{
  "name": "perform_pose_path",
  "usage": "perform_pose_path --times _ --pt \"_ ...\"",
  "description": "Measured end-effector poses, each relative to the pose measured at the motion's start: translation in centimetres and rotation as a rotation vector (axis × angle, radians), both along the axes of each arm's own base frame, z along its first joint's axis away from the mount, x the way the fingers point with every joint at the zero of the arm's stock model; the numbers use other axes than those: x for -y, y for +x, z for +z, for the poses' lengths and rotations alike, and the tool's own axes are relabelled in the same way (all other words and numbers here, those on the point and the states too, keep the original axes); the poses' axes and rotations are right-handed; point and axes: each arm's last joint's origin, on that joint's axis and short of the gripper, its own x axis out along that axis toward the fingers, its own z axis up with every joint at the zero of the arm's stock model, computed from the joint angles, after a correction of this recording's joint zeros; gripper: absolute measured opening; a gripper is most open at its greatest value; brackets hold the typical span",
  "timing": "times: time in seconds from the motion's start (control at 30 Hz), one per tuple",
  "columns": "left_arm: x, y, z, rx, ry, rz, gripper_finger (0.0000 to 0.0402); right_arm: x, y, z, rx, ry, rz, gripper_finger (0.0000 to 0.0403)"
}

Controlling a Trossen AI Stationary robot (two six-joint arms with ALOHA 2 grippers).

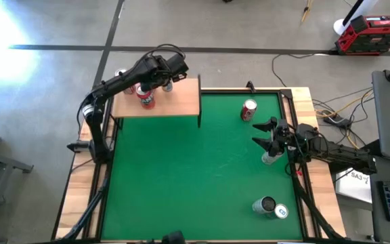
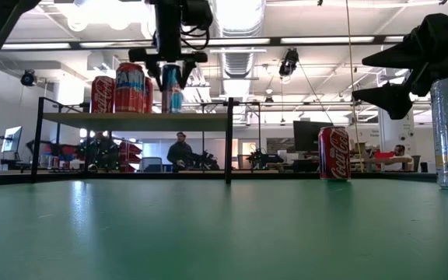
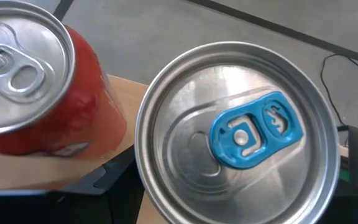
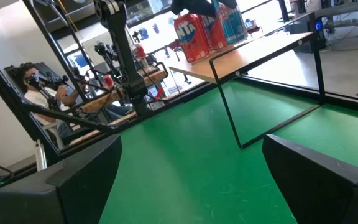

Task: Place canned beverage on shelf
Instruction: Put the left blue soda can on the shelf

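- Standing at the counter's far left corner: the shelf, a light-wood board on thin black legs, beside the green mat.
- Sitting on the shelf: four cans, three red and one with a blue tab.
- Hovering over the blue-tab can: left gripper, jaws closing around it.
- Waiting at the mat's right edge: right gripper, jaws spread wide, grasping nothing.
- Resting on the mat: a red can, a silver can, two more near the front.

Robotics lab or workshop, probably open-plan: beyond the green mat, ceiling strip lights, workbenches, a seated person, spare arms.
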Motion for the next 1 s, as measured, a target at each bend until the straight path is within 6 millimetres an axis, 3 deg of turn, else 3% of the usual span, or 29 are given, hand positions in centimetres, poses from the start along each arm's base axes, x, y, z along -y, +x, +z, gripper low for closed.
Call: perform_pose_path --times 0.47,1.0 --pt "-1.1 0.6 -1.3 -0.026 -0.010 0.013 0.0246 0.0 0.0 0.0 0.000 0.000 0.000 0.0382" --pt "-1.2 0.6 -1.4 -0.017 -0.012 0.020 0.0246 0.0 0.0 0.0 0.000 0.000 0.000 0.0382"
